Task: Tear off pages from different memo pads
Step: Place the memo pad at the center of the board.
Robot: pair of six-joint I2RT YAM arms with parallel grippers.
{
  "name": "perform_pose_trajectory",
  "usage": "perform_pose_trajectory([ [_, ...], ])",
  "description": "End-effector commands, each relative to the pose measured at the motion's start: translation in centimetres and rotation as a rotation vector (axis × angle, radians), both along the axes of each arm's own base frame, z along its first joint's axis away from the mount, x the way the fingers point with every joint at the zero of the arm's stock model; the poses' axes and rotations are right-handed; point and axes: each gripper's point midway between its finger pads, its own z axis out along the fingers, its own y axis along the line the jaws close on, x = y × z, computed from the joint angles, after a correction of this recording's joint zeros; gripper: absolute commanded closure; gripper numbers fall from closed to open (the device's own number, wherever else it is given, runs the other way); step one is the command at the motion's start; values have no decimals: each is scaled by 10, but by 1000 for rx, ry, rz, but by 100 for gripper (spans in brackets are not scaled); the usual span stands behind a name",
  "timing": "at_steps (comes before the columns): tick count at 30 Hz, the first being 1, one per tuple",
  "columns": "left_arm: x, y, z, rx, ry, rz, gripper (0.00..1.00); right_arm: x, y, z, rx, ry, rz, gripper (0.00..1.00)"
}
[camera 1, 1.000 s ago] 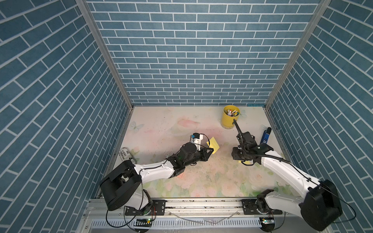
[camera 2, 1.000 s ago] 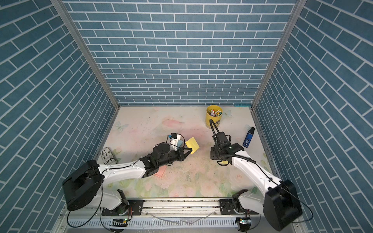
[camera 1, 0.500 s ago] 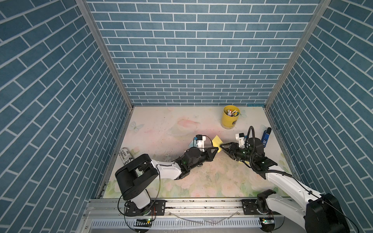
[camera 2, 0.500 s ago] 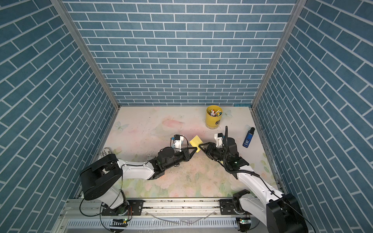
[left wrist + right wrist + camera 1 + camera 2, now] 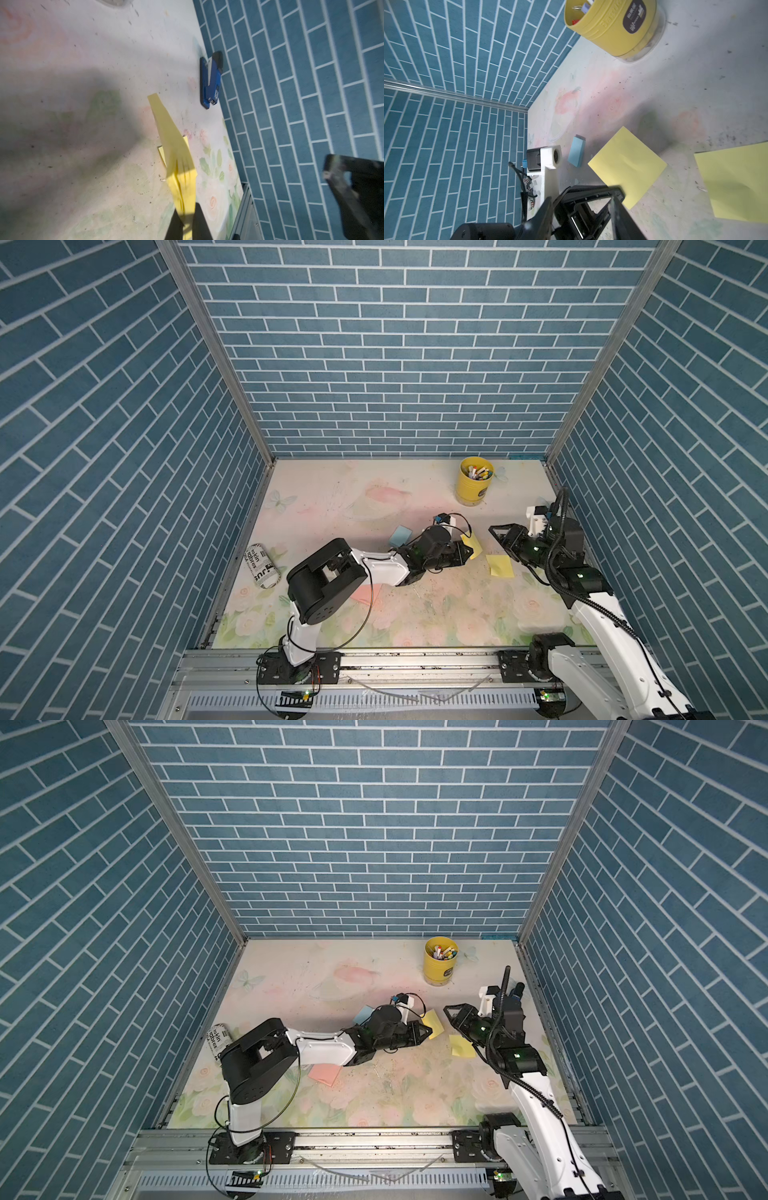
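Left gripper (image 5: 464, 552) clamped on a yellow page (image 5: 471, 546), held lifted off the mat at mid-table; in the left wrist view the same sheet (image 5: 174, 149) curling up from between the closed fingers (image 5: 199, 220). Right gripper (image 5: 500, 537) just to the right of it, jaws apart, gripping nothing, apart from the held sheet. Yellow memo pad (image 5: 500, 565) flat on the floral mat (image 5: 415, 614), nearer than the held page and beside the right gripper. Light blue memo pad (image 5: 400, 536) just left of the left wrist, farther back. Pink memo pad (image 5: 324, 1074) nearer, partly under the left arm. Yellow cup (image 5: 474, 486) of pens standing at the far right. Blue stapler (image 5: 209, 83) lying along the right wall. Printed can (image 5: 262, 570) on its side at the left edge.
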Motion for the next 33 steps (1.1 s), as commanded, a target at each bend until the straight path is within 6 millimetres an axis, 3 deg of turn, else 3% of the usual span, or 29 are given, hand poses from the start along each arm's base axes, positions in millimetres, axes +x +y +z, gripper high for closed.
perform_pose_trajectory([
  [1, -14, 5, -39, 160, 74, -106, 98, -10, -7, -24, -79, 73, 12, 56],
  [9, -6, 15, -62, 200, 147, -147, 94, -8, -7, -35, -86, 93, 15, 57],
  [12, -3, 19, -68, 217, 161, -143, 82, -7, -6, -36, -81, 94, 20, 57],
  [14, -1, 25, -69, 243, 157, -131, 67, -7, -5, -37, -77, 95, 24, 57],
  [16, 2, 34, -68, 280, 147, -115, 58, -7, -4, -37, -75, 97, 28, 57],
  [21, 10, 58, -53, 346, 105, -90, 42, -5, -3, -39, -69, 99, 32, 58],
  [27, 1, 92, -21, 427, 13, -81, 41, -4, -2, -45, -66, 107, 24, 59],
  [33, -6, 163, 5, 590, -91, -10, 41, -5, 17, -62, -138, 132, 66, 60],
])
